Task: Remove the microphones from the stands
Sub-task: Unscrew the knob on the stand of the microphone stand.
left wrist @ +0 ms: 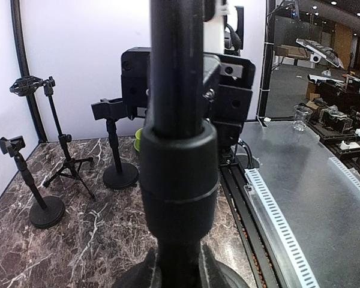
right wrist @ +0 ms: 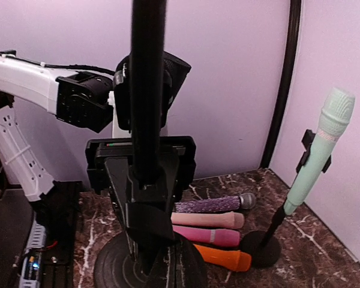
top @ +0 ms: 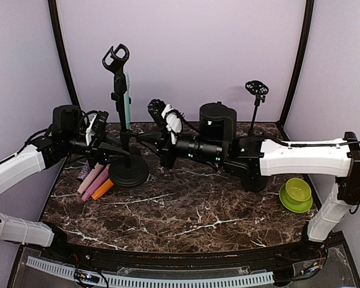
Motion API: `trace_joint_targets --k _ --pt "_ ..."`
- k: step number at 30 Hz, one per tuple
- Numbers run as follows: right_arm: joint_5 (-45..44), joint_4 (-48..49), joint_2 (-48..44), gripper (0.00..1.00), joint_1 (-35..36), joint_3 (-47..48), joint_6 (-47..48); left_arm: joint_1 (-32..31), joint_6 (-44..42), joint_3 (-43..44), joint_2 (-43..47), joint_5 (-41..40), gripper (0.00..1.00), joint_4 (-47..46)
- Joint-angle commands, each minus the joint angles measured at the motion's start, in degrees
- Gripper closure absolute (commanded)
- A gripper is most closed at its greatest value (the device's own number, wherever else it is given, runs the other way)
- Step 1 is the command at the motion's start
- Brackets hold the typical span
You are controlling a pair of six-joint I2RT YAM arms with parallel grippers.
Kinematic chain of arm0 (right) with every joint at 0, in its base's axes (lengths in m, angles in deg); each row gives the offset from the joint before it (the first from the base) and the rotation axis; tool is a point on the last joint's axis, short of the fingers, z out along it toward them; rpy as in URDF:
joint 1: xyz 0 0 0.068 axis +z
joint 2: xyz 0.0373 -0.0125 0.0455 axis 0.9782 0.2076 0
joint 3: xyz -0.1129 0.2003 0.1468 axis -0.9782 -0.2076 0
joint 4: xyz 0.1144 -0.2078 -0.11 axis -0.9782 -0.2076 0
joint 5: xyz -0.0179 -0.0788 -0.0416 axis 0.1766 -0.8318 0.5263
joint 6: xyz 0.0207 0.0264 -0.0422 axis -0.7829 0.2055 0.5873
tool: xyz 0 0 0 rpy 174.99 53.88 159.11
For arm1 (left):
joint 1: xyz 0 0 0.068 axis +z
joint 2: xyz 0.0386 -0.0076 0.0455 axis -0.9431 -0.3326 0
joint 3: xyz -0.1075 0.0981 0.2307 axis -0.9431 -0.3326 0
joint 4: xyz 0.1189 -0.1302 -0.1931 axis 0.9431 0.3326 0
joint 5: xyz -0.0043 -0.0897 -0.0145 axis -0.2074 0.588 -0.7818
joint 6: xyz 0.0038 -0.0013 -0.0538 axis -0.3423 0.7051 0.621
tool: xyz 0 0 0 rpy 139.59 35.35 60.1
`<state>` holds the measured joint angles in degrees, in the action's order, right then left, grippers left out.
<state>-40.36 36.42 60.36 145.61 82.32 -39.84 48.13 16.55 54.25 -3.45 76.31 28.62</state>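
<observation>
A black stand pole (top: 126, 129) rises from a round base (top: 129, 172) to an empty clip (top: 116, 60). A mint green microphone (top: 127, 99) sits in a clip on a smaller stand just behind it; it also shows in the right wrist view (right wrist: 321, 150). My left gripper (top: 121, 152) is shut on the pole, one finger on each side (left wrist: 179, 273). My right gripper (top: 143, 139) faces it from the other side. Its jaws look closed to a thin seam, tips well above the pole's foot (right wrist: 179, 270). Neither gripper touches the mint microphone.
Several microphones, purple (right wrist: 219, 204), peach, pink and orange (right wrist: 225, 258), lie side by side left of the base (top: 95, 180). A shock-mount stand (top: 256, 90) and a green bowl (top: 296, 193) are to the right.
</observation>
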Motion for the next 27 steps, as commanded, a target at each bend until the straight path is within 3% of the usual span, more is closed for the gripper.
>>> trace_joint_targets --k 1,5,6,7,8,11,17,27 --pt "17.4 10.0 -4.7 0.97 -5.4 -1.9 -23.6 -0.7 -2.6 1.4 1.5 -0.6 1.0 -0.1" --pt "20.4 15.6 -4.3 0.93 -8.5 -3.5 -28.9 -0.8 -2.1 1.3 1.5 -0.6 1.0 -0.3" --pt "26.1 16.5 -4.0 0.83 -8.6 -3.6 -35.3 -0.7 -1.6 1.2 1.5 -0.6 1.0 -0.5" --pt "28.5 16.6 -4.0 0.72 -8.4 -3.8 -34.8 -0.7 -1.1 1.2 1.5 -0.5 1.0 -0.7" --pt "28.0 15.9 -4.5 0.54 -7.8 -4.4 -31.7 -0.7 -0.6 1.1 1.5 -0.2 1.0 -0.7" --pt "16.7 8.6 -7.4 0.36 -4.7 -6.2 -15.4 -0.7 0.3 1.2 1.5 0.8 1.0 -0.3" --pt "1.7 2.8 -7.7 0.32 -1.4 -6.0 4.9 -0.7 1.6 1.2 1.6 1.9 1.0 -0.2" --pt "1.5 -2.9 -1.5 0.39 -0.8 3.6 11.7 -0.7 1.1 1.1 1.7 1.9 1.0 0.3"
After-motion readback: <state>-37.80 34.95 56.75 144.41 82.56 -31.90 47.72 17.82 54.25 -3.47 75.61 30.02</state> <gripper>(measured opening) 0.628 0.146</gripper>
